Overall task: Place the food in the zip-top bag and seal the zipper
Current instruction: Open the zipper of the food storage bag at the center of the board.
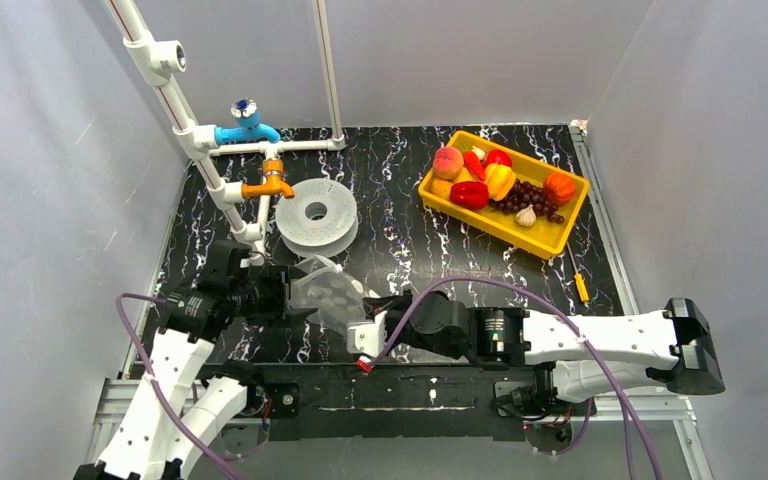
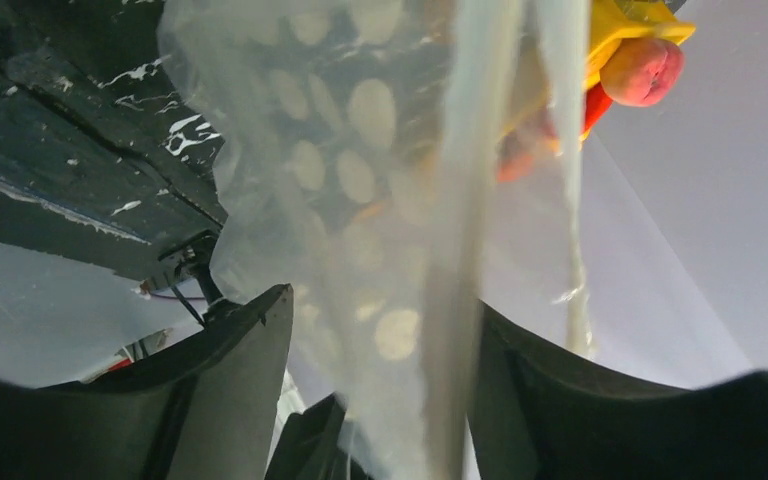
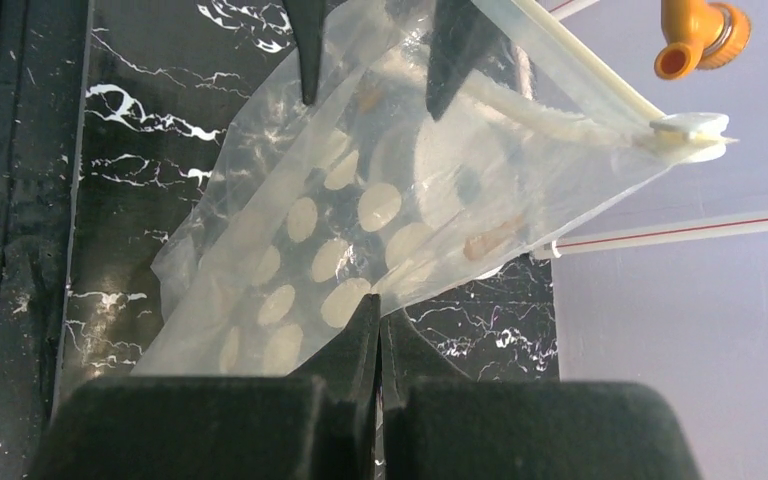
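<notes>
The clear zip-top bag [image 1: 326,290] with white dots is held up off the black mat between my two grippers. My right gripper [image 3: 378,305] is shut on its lower edge, also seen from above [image 1: 368,306]. My left gripper [image 2: 385,300] is open, its fingers [image 3: 307,60] straddling the bag's mouth end without closing on it. The pale zipper [image 3: 600,95] runs along the mouth and passes between the left jaws [image 2: 465,220]. The food lies in a yellow tray [image 1: 558,238] at the back right: peach [image 1: 447,161], red pepper [image 1: 468,194], yellow pepper [image 1: 500,180], grapes [image 1: 532,197]. No food shows inside the bag.
A grey ring-shaped spool [image 1: 317,214] stands just behind the bag. A white pipe frame with a blue tap [image 1: 246,130] and an orange tap [image 1: 269,186] rises at the back left. A small yellow-handled tool [image 1: 581,287] lies at the right. White walls enclose the mat.
</notes>
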You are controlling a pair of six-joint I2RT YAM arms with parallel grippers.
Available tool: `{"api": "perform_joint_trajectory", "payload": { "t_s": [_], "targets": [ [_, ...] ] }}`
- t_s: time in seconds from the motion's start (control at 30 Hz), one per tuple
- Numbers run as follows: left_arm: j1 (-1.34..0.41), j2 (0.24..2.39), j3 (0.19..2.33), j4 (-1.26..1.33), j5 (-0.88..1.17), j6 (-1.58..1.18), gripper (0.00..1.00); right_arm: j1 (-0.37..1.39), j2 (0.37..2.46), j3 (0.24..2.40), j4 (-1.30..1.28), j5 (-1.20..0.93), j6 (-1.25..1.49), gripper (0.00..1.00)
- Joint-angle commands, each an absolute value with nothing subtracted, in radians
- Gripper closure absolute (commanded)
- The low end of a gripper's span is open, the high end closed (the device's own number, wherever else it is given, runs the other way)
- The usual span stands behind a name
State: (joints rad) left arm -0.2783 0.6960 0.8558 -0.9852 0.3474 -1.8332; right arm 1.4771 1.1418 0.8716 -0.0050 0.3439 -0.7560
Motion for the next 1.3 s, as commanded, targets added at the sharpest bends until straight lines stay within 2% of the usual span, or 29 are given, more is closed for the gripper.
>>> {"api": "perform_joint_trajectory", "payload": {
  "t_s": [0.0,0.07,0.1,0.13,0.23,0.27,0.37,0.43,0.57,0.7,0.77,0.97,1.17,1.27],
  "targets": [
    [-0.279,0.746,0.881,-0.895,0.360,-1.764,0.56,1.511,1.152,0.932,0.056,0.402,-0.772,0.99],
    [-0.280,0.764,0.905,-0.898,0.354,-1.717,0.75,1.513,1.157,0.935,0.077,0.434,-0.750,0.98],
    [-0.280,0.771,0.916,-0.898,0.348,-1.689,0.82,1.513,1.156,0.933,0.088,0.454,-0.732,0.95],
    [-0.279,0.779,0.929,-0.901,0.338,-1.655,0.88,1.513,1.152,0.933,0.093,0.470,-0.703,0.84],
    [-0.279,0.806,0.987,-0.895,0.290,-1.486,0.93,1.510,1.117,0.918,0.101,0.505,-0.551,0.45],
    [-0.279,0.818,1.021,-0.909,0.261,-1.417,0.97,1.510,1.092,0.908,0.095,0.503,-0.494,0.35],
    [-0.281,0.859,1.134,-0.953,0.157,-1.192,1.00,1.508,1.005,0.871,0.048,0.478,-0.327,0.12],
    [-0.281,0.884,1.188,-1.005,0.102,-1.055,1.00,1.504,0.961,0.840,0.012,0.480,-0.217,0.02],
    [-0.284,0.900,1.221,-1.093,0.041,-0.846,1.00,1.470,0.909,0.859,-0.161,0.492,0.099,0.02],
    [-0.304,0.904,1.225,-1.151,0.016,-0.690,1.00,1.325,0.918,0.887,-0.224,0.189,0.401,0.02],
    [-0.323,0.922,1.238,-1.191,-0.045,-0.649,1.00,1.271,0.962,0.928,-0.233,0.123,0.516,0.02],
    [-0.431,0.930,1.214,-1.170,-0.078,-0.694,1.00,1.255,1.194,1.221,-0.343,0.102,0.656,0.02],
    [-0.507,0.938,1.152,-1.062,-0.027,-0.754,1.00,1.251,1.324,1.353,-0.315,0.151,0.765,0.03],
    [-0.530,0.932,1.117,-1.016,-0.008,-0.766,1.00,1.216,1.333,1.322,-0.293,0.142,0.852,0.13]
  ]
}}
